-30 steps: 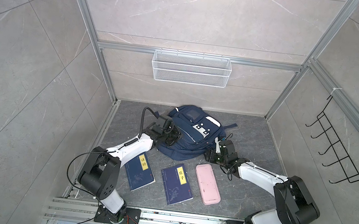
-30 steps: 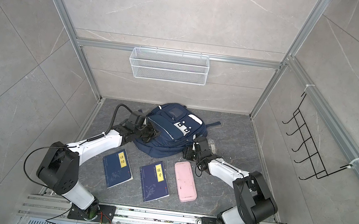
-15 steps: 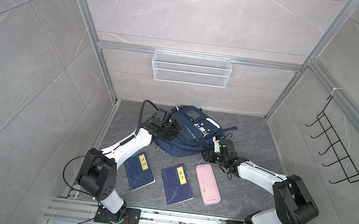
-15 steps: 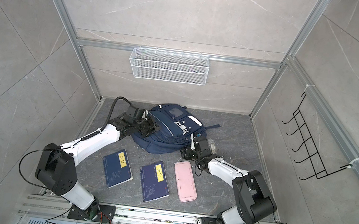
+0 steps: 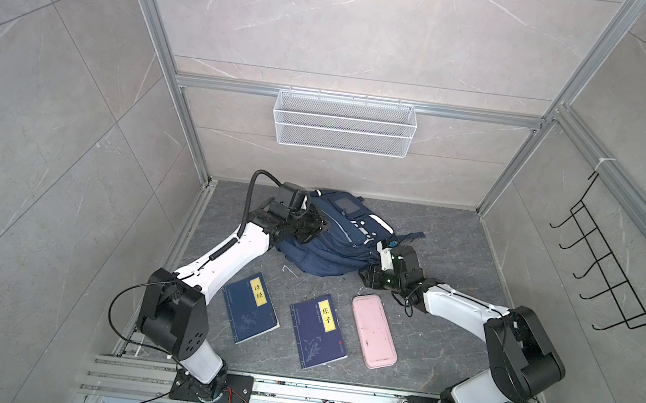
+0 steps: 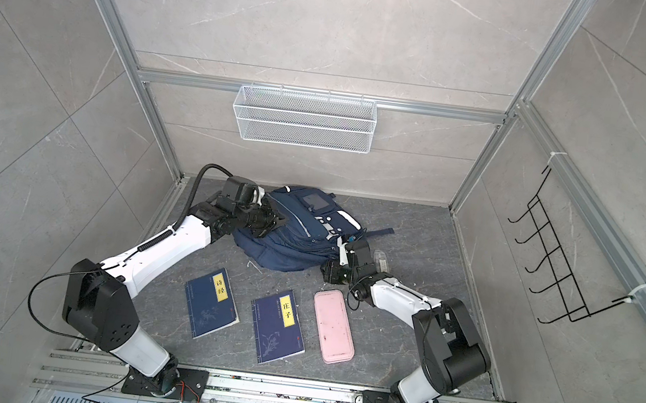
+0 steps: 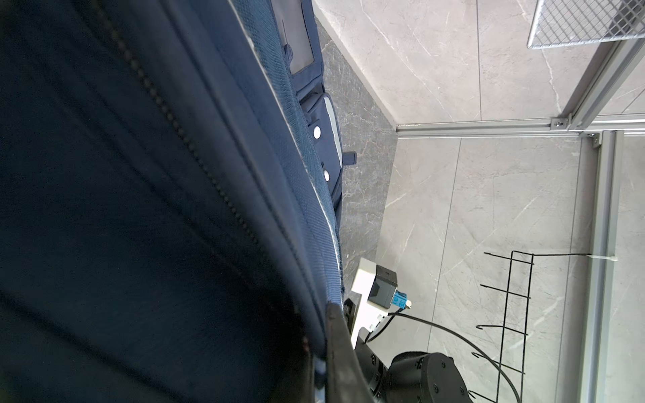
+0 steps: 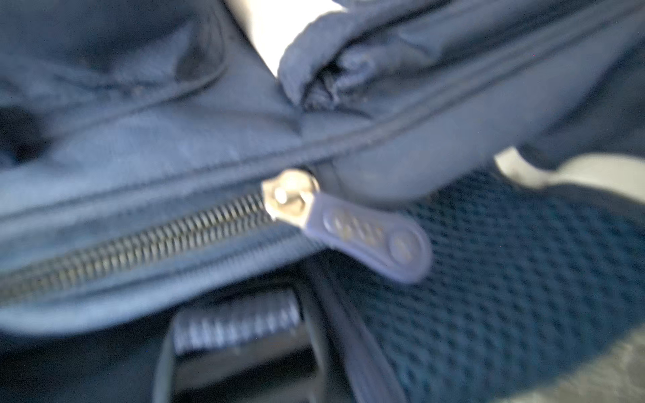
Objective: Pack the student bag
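Pulling farther back than before, left gripper (image 5: 318, 227) (clamped) drags the student bag (image 5: 333, 254).

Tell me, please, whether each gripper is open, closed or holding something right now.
Left gripper: closed, pinching the backpack fabric.
Right gripper: by the zipper pull; open or closed cannot be told.

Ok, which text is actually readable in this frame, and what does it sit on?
"诗经": yellow label on the left navy book.
"庄子": yellow label on the middle navy book.
Small print on both covers: too small to read.
Embossed marks on the zipper pull of the student bag: blurred.
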Robot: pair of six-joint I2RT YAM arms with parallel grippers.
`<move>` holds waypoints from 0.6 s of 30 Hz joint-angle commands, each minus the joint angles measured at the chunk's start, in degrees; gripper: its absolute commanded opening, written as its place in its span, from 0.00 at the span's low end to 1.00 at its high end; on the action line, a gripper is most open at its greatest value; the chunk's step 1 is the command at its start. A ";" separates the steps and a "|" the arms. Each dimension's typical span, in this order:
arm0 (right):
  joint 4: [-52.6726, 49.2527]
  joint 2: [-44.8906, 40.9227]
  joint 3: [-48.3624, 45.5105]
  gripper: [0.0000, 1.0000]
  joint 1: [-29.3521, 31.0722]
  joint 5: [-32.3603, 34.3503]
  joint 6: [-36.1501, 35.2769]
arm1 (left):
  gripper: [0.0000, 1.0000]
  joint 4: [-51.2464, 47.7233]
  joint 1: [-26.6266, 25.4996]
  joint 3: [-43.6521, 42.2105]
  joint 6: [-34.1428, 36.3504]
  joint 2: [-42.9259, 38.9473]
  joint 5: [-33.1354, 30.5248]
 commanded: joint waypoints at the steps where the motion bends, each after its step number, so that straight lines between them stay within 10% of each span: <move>1: 1.31 1.60 2.47 0.60 -0.20 -1.41 -2.57 | 0.00 4.49 0.43 3.92 1.84 -2.01 2.81; 18: 3.11 2.08 2.76 0.30 -1.68 -7.59 -7.19 | 0.00 4.39 2.79 5.50 0.79 -0.81 5.24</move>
